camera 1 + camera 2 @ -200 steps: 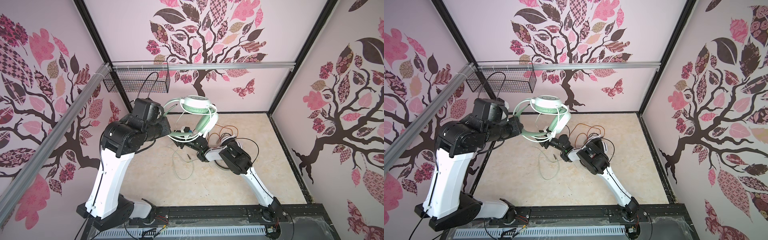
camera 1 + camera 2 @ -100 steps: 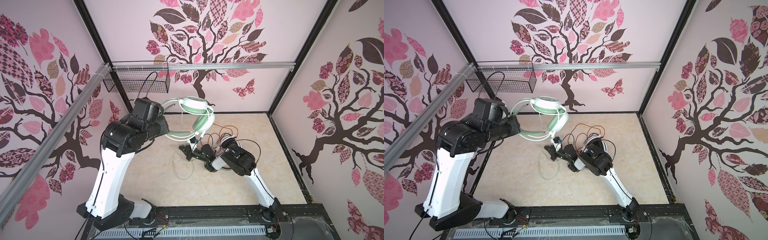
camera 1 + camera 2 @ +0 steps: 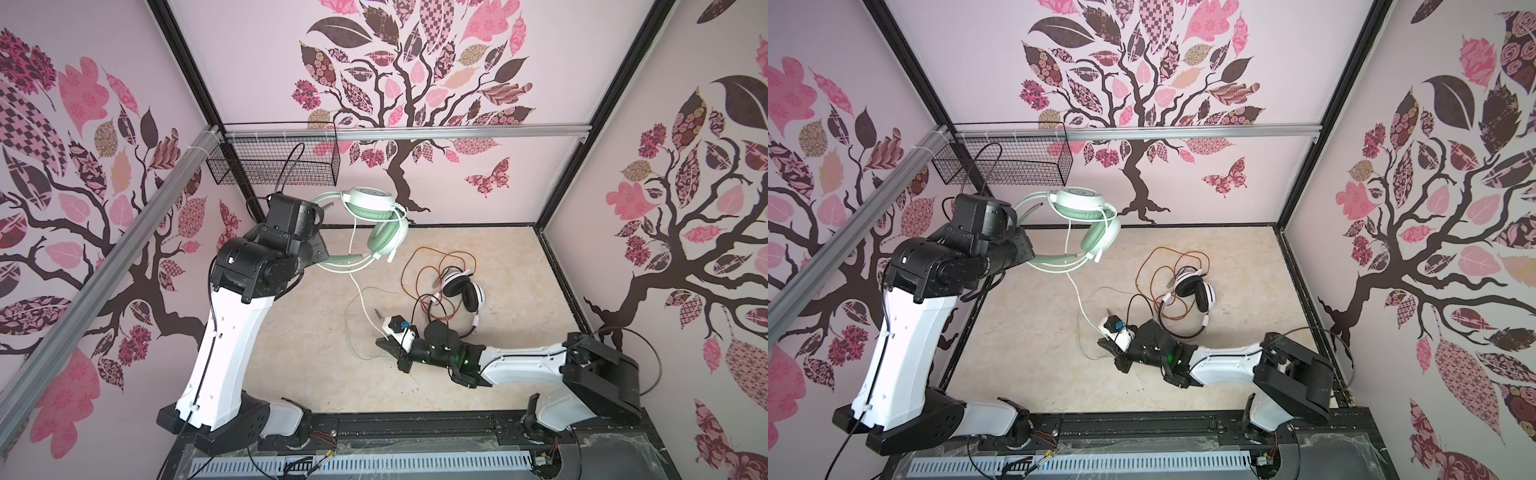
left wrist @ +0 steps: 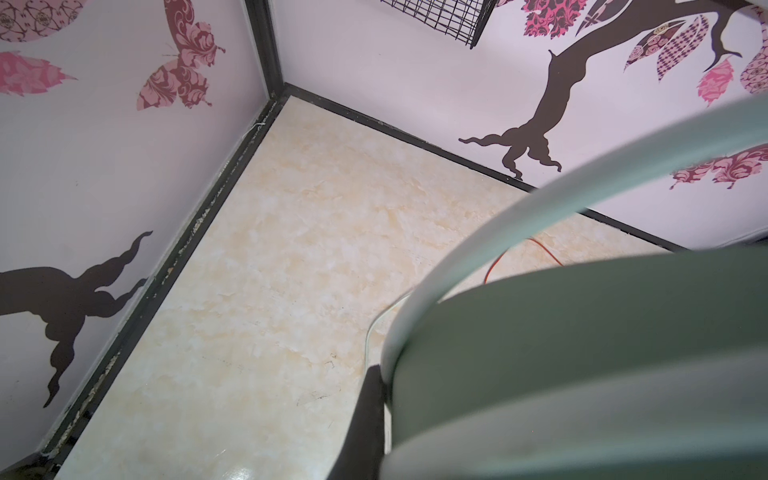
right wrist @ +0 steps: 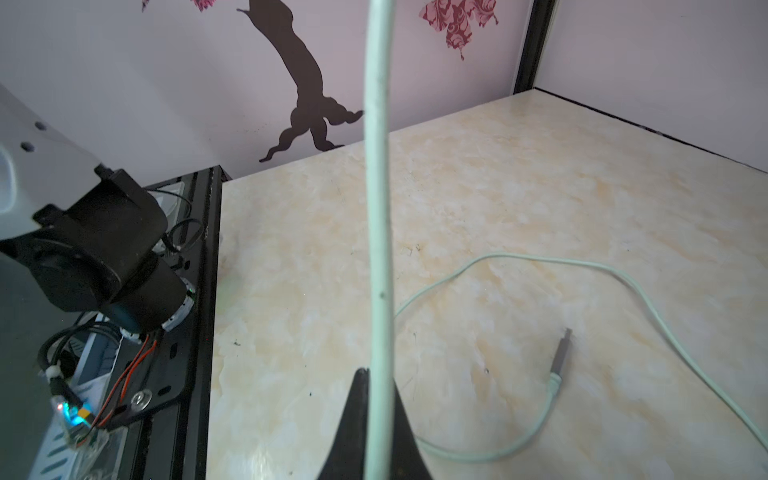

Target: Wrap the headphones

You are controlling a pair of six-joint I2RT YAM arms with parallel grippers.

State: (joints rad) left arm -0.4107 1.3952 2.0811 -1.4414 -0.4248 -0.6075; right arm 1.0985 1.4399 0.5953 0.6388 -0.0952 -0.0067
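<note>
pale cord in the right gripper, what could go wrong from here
The right gripper pinches the thin pale cord; a pull could slide it out.
Its loose loop and plug lie near the orange-red cord and may snag it.
The left gripper holds the mint-green headphones by the headband alone; a tug could twist them.

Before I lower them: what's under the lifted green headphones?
Bare table and their pale cord, trailing down to the right gripper, shut on it. The ear cups cover the table's far edge.
</note>
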